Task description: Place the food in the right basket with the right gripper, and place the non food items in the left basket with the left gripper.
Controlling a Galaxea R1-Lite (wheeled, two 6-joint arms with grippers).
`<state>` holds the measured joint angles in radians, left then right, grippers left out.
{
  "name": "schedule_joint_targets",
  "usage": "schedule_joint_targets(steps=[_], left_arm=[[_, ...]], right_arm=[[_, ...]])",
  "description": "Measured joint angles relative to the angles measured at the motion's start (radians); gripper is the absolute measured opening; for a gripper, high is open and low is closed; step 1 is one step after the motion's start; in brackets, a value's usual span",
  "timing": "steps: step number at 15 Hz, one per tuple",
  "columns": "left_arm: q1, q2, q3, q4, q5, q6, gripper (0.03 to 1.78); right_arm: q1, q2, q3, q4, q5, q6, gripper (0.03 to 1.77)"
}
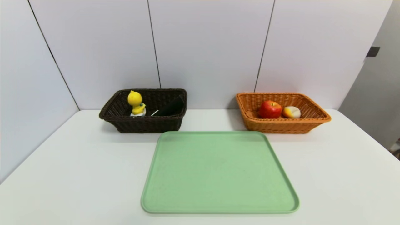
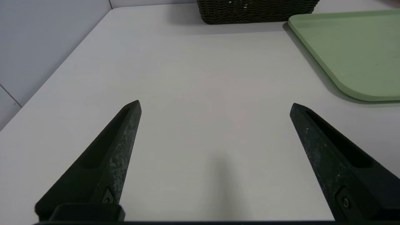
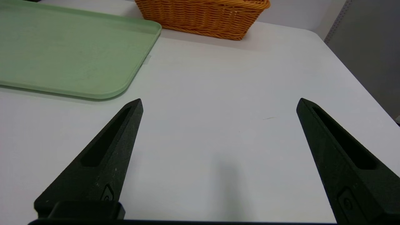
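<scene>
Food sits sorted in the orange-tan basket (image 1: 287,126), the red apple (image 1: 270,109) beside the white-and-yellow piece (image 1: 292,112), while the yellow duck toy (image 1: 136,103), white pen (image 1: 154,112) and black pouch (image 1: 171,107) occupy the dark brown basket (image 1: 142,125). With sorting apparently complete, I should simply keep clear of both rims. My left tool (image 2: 215,101) and right tool (image 3: 220,98) hang over bare white surface (image 1: 78,175), jaws wide apart, holding nothing.

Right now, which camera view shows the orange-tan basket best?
The head view: it shows the orange-tan basket whole, contents included. The right wrist view shows only its lower part and a bit of rim; the left wrist view doesn't clearly show it.
</scene>
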<state>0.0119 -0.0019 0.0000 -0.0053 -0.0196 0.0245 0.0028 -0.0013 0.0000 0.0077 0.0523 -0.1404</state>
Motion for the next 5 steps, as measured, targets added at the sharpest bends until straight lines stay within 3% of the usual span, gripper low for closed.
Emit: schedule_joint_targets(steps=[5], left_arm=[[0.000,0.000,0.000,0.000,0.000,0.000,1.69]], right_arm=[[0.000,0.000,0.000,0.000,-0.006,0.001,1.70]])
